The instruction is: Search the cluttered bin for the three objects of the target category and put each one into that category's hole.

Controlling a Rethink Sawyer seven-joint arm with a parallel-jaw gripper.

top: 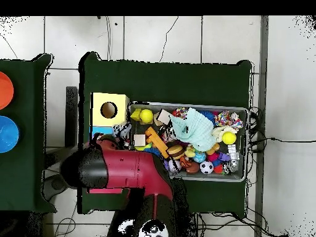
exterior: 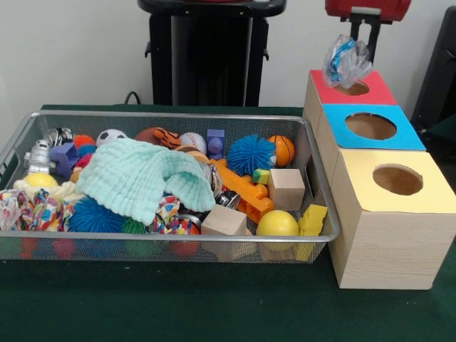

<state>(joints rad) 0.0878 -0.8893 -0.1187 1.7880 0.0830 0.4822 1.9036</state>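
My gripper [exterior: 363, 43] hangs at the top right over the red-topped wooden box [exterior: 380, 93]. It is shut on a clear wrinkly plastic bag with blue print [exterior: 345, 60], whose lower end hangs just above the left rim of the round hole [exterior: 354, 88]. The wire mesh bin [exterior: 178, 115] lies to the left, full of toys. Other crinkly plastic wrappers show in it; a mint-green cloth [exterior: 135, 178] covers its middle. In the overhead view my arm [top: 123, 170] hides the gripper and most of the red box; the bag and the bin [top: 185, 105] show there beside it.
The blue-topped box [exterior: 410, 135] and the yellow-topped box [exterior: 420, 203] stand in a row in front of the red one, against the bin's right end. The bin holds balls, wooden blocks [exterior: 286, 187], an orange plastic toy [exterior: 246, 189] and spiky blue balls [exterior: 251, 153].
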